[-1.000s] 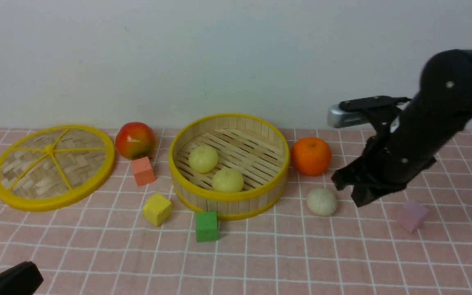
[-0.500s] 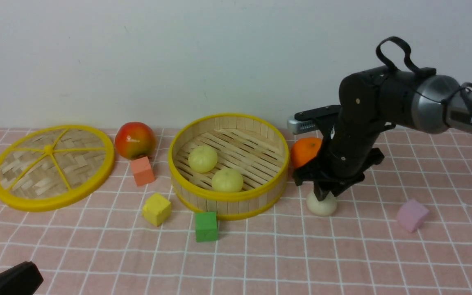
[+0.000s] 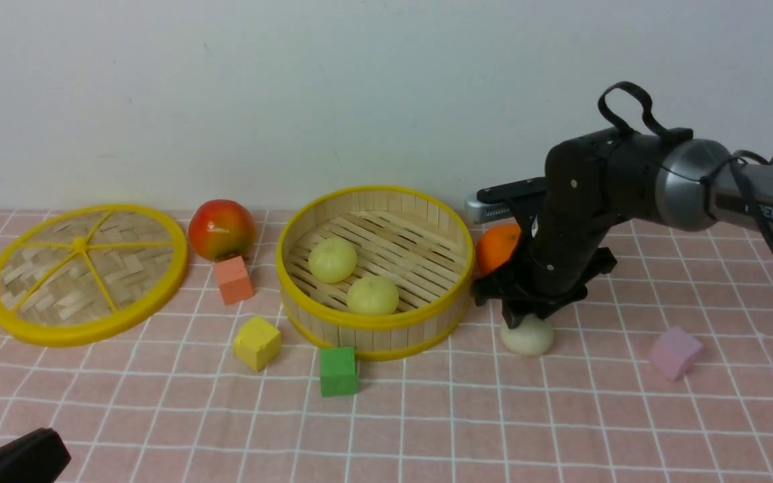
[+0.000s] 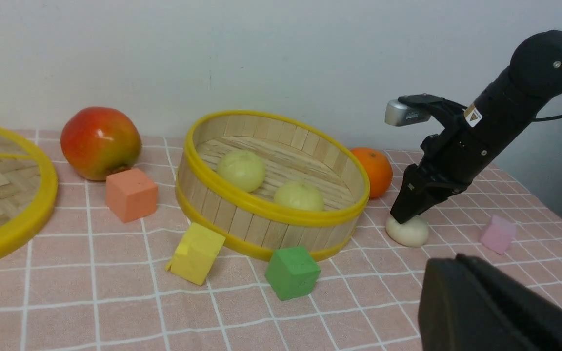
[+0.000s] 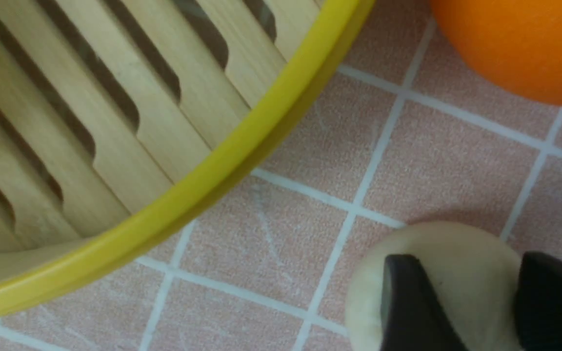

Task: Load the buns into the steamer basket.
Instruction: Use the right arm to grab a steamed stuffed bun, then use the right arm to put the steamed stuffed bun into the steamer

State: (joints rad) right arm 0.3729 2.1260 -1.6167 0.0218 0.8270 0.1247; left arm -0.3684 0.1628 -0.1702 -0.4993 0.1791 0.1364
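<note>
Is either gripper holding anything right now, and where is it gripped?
Nothing is held. The right gripper is closing on the white bun, which lies on the cloth; the left gripper is empty.

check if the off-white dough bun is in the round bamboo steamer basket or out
Out. The off-white dough bun sits on the pink checked cloth beside the round bamboo steamer basket, right gripper closing on it.

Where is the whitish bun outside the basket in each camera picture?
Front view: off-white bun on the cloth, right of the steamer basket.
Left wrist view: between basket and pink block.
Right wrist view: close up, beside the basket's rim.
Shared landmark: the orange.
</note>
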